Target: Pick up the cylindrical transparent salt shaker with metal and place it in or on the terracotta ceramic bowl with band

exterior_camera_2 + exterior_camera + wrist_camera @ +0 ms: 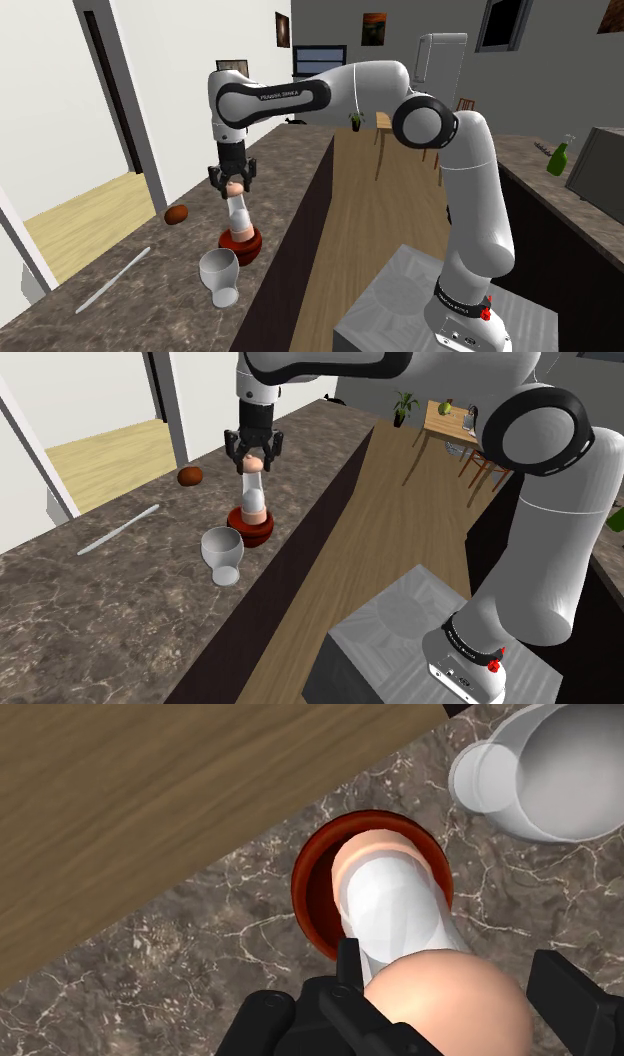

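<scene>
The salt shaker (pixel 253 492) is a clear cylinder with a peach-coloured cap. It stands upright with its base inside the dark red bowl (pixel 250 530) on the marbled counter, close to the counter's edge. My gripper (pixel 253 455) hangs straight above it, open, with one finger on each side of the cap and a small gap on both sides. From the second exterior view, the shaker (pixel 238 212) rises out of the bowl (pixel 240 243) under the gripper (pixel 233 183). Looking down from the wrist, the shaker (pixel 395 909) leads down into the bowl (pixel 312 894) between the gripper's (pixel 445 974) spread fingers (pixel 348 966).
A white goblet-like cup (pixel 222 550) stands just beside the bowl, nearer the stand. A brown round object (pixel 190 476) lies farther back and a long white utensil (pixel 118 530) to the shoulder view's left. The counter (pixel 100 612) drops off to wooden floor right of the bowl.
</scene>
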